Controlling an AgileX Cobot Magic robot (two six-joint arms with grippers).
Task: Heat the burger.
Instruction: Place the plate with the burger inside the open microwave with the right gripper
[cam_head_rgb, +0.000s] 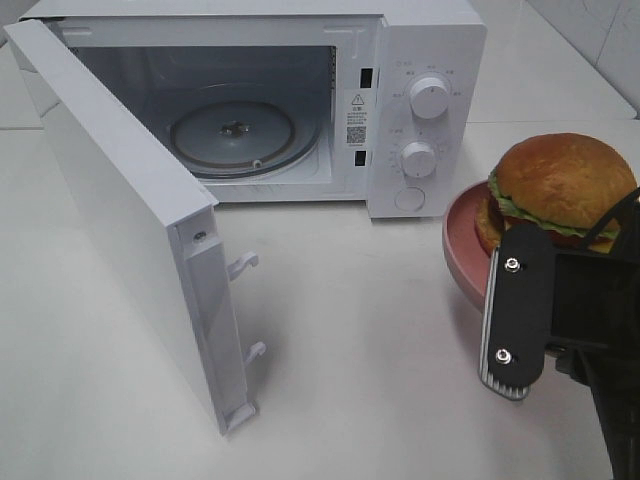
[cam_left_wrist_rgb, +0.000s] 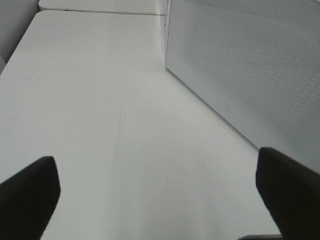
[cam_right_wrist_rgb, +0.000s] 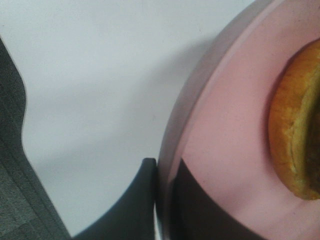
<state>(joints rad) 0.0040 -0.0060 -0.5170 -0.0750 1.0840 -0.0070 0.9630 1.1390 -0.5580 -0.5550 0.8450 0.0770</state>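
Observation:
The burger (cam_head_rgb: 565, 190), with a golden-brown bun, green lettuce and cheese, sits on a pink plate (cam_head_rgb: 462, 245) at the right, beside the microwave. My right gripper (cam_head_rgb: 555, 310) is at the plate's near rim. In the right wrist view its jaws (cam_right_wrist_rgb: 165, 200) close on the plate's rim (cam_right_wrist_rgb: 200, 125), one finger under and one over it, with the burger's edge (cam_right_wrist_rgb: 292, 135) close by. My left gripper (cam_left_wrist_rgb: 160, 200) is open and empty over bare table, next to the microwave's door. It is out of the exterior high view.
The white microwave (cam_head_rgb: 425, 60) stands at the back, with its door (cam_head_rgb: 130, 220) swung wide open toward the front left. Its glass turntable (cam_head_rgb: 232, 135) carries nothing. Two knobs (cam_head_rgb: 428, 98) are on its right panel. White table (cam_head_rgb: 350, 340) lies in front of it.

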